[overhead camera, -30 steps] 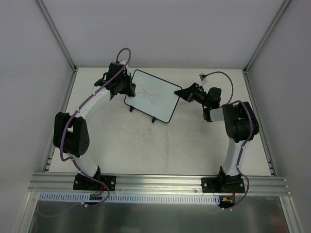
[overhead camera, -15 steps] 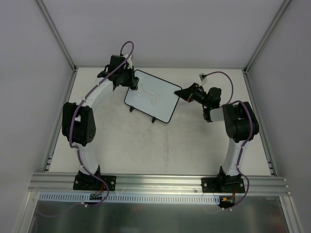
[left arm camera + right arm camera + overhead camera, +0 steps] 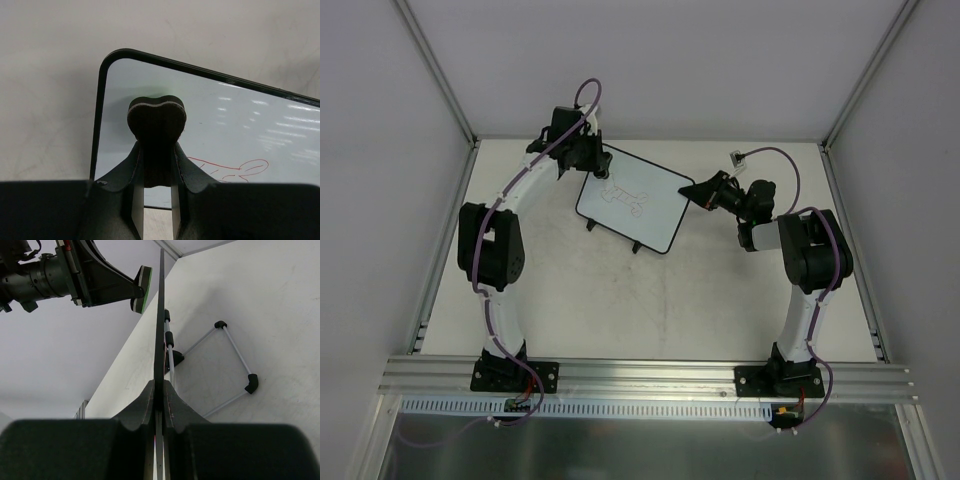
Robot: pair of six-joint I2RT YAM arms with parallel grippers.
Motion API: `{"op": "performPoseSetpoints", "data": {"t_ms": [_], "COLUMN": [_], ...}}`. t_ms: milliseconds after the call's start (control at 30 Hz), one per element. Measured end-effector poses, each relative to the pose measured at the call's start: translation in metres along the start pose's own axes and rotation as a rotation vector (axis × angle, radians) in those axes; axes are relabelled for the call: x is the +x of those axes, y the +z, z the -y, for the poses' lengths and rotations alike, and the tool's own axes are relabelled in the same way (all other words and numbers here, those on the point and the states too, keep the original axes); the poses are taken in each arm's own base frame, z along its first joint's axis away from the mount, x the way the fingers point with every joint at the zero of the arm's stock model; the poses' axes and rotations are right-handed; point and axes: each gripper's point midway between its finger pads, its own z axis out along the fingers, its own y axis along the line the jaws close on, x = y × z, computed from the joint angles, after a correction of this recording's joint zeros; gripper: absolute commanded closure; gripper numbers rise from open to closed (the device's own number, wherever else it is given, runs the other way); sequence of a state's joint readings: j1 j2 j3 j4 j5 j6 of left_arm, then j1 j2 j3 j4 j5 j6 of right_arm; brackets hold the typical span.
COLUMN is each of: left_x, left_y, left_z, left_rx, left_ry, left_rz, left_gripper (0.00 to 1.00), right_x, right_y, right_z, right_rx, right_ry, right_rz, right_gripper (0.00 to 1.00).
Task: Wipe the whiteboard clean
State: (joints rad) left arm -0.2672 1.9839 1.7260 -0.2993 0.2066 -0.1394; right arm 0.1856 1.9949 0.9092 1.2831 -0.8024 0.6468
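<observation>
While my right claw [image 3: 160, 387] was clamped on the right edge of the whiteboard [image 3: 632, 200], near the bench's [image 3: 620, 300] far edge, my left claw [image 3: 157, 150] gripped the eraser [image 3: 157, 116] over its far-left corner; I judged a hard press could twist the board from that thin hold.

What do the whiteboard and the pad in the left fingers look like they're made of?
The whiteboard has a smooth, glossy white face, likely coated plastic or metal, since it mirrors streaks of light. Its thin black rim is probably plastic. The pad looks dark, matte and soft, probably foam or felt, with a thin pale layer along its edge. The exact material is unclear.
</observation>
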Motion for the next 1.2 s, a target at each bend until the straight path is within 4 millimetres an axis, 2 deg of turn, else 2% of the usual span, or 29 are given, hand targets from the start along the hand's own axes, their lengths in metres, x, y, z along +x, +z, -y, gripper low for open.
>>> {"op": "performPoseSetpoints", "data": {"t_ms": [300,800,1100,1200], "left_x": [0.014,0.015,0.038,0.054], "left_y": [0.015,0.019,0.021,0.017], "left_z": [-0.003,-0.002,-0.004,-0.003], "left_rx": [-0.027,-0.076,-0.07,-0.057], "left_ry": [0.03,0.103,0.061,0.034], "left_rz": [-0.034,-0.03,-0.047,-0.071], "left_gripper": [1.0,1.0,1.0,1.0], "right_x": [0.0,0.0,0.0,0.0], "right_y": [0.0,0.0,0.0,0.0], "right_z": [0.0,0.0,0.0,0.0], "right_rx": [0.0,0.0,0.005,0.004], "right_ry": [0.003,0.008,0.018,0.017], "right_rz": [0.0,-0.001,-0.002,-0.002], "right_gripper": [1.0,1.0,1.0,1.0]}}
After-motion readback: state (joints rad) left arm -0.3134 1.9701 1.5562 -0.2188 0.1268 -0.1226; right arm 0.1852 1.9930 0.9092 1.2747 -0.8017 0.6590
